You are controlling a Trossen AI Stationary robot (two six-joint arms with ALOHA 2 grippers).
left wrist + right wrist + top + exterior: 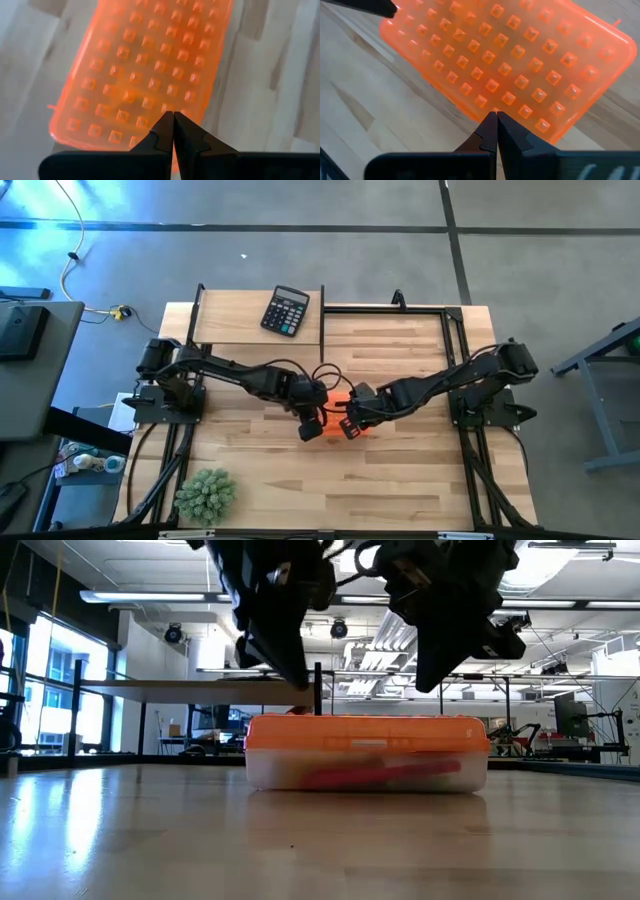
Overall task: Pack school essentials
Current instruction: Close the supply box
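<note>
A clear box with an orange studded lid (365, 732) stands flat on the wooden table at its middle, partly visible between the arms in the high view (336, 412). Something red (385, 776) lies inside it, seen through the clear wall. The lid is down on the box. My left gripper (173, 115) is shut and hovers over the lid near one short end (300, 682). My right gripper (496, 115) is shut and hovers over a long edge of the lid (430, 680). Both slant steeply down. No other school essentials but a calculator show.
A black calculator (285, 310) lies at the far edge, left of centre. A green spiky plant (205, 495) stands at the near left corner. A black frame (400, 307) borders the table's far right part. Bare wood lies near the box's front.
</note>
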